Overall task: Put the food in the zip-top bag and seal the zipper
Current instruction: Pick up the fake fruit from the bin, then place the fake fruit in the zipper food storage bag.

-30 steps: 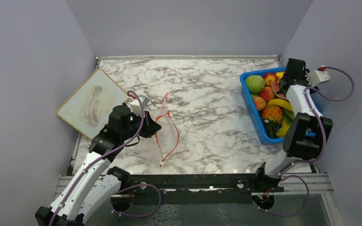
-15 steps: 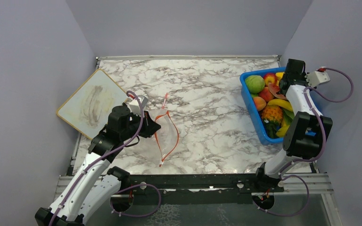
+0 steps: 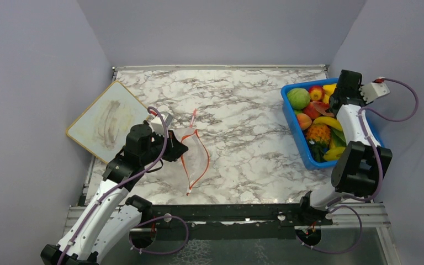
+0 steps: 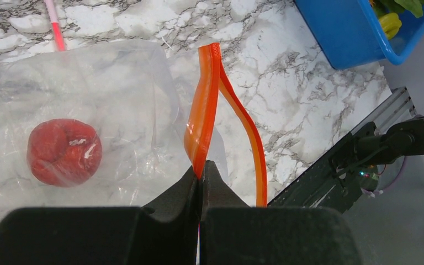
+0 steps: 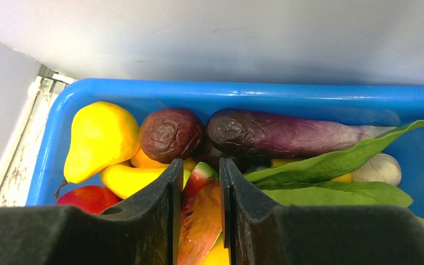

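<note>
The clear zip-top bag [image 3: 195, 156] lies on the marble table, left of centre, its mouth held open. A red round fruit [image 4: 63, 152] lies inside it. My left gripper [image 3: 175, 150] is shut on the red-orange zipper [image 4: 204, 105] at the near lip, raising it. My right gripper [image 3: 337, 98] hangs over the blue bin [image 3: 292, 124] at the far right. In the right wrist view its jaws [image 5: 200, 165] stand on both sides of the watermelon slice [image 5: 204, 204], touching it. A green round fruit [image 3: 298, 98] lies at the bin's far left.
The bin [image 5: 199, 91] also holds a yellow pear [image 5: 99, 138], a purple aubergine [image 5: 287, 135], green leaves [image 5: 337, 176], bananas and a pineapple. A pink stick [image 3: 193, 117] lies just beyond the bag. A white board [image 3: 107, 118] lies at the left edge. Grey walls close three sides.
My right wrist has shifted slightly right over the bin and its jaws now hold the watermelon slice. The left gripper and the bag have stayed still.
</note>
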You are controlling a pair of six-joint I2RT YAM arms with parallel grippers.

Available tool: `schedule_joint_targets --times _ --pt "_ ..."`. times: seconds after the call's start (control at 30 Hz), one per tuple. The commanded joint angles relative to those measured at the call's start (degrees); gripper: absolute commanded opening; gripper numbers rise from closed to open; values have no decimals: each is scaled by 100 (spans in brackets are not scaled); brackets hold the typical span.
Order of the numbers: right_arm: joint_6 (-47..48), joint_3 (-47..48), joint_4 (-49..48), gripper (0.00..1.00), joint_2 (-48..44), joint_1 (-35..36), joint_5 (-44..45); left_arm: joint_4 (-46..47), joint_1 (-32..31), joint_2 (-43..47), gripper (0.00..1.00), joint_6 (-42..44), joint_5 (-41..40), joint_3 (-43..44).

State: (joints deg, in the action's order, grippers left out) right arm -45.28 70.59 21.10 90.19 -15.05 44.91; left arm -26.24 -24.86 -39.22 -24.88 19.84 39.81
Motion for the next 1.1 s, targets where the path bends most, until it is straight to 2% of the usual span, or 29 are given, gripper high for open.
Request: schedule_joint_targets --times 0.0,0.3,0.6,0.77,1.07 --pt "254 -107 -172 1 -362 -16 -105 66 10 120 0 27 -138 -38" --pt "1189 -244 -830 1 -1042 72 -632 66 8 101 0 41 -98 -42" --pt "1997 -440 -1185 1 -1620 231 -2334 66 8 64 0 36 -83 -37" --pt "2089 -573 -1171 1 -1977 340 -3309 67 8 50 0 30 -86 -42" --pt "2161 -820 -944 1 -2454 1092 -4218 97 8 101 0 19 -82 -38"
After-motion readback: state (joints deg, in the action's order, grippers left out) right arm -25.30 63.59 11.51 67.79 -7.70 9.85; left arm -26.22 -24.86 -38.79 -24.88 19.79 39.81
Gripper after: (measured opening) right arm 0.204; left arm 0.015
